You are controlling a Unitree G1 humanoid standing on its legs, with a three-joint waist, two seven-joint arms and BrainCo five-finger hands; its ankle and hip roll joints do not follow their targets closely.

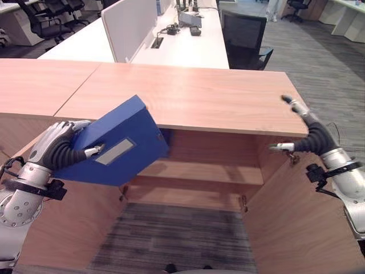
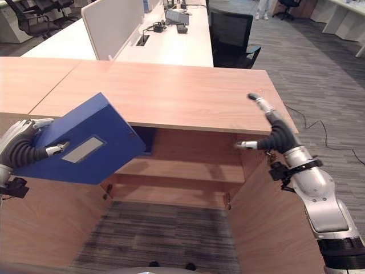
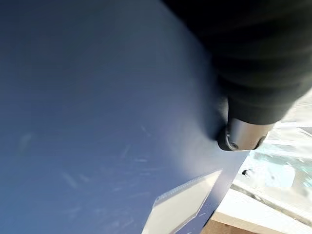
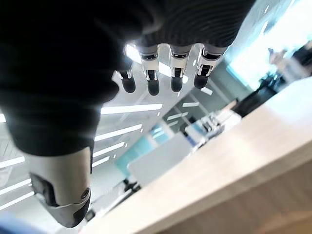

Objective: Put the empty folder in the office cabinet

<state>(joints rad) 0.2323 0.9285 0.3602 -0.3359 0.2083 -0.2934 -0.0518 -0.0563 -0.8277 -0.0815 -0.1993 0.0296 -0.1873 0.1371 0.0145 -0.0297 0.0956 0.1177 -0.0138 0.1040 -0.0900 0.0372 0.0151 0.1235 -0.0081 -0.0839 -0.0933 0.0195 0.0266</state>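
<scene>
Folder [image 1: 117, 145]: stiff, boxy, likely light if empty, slick-faced. Pinched at left end by left hand [image 1: 57, 145], tilted toward cabinet [image 1: 199, 174] opening. Right hand [image 2: 268, 128] spread, empty, at right.

Note the folder [image 1: 117, 145]: solid blue, with a pale grey label [image 1: 114, 152] on its broad face. You see the cabinet [image 1: 188, 103] in light reddish wood grain. The carpet [image 1: 177, 234] is grey with fine dark stripes. The desk [image 1: 182, 48] behind is white; the chair [image 1: 245, 40] is black.
</scene>
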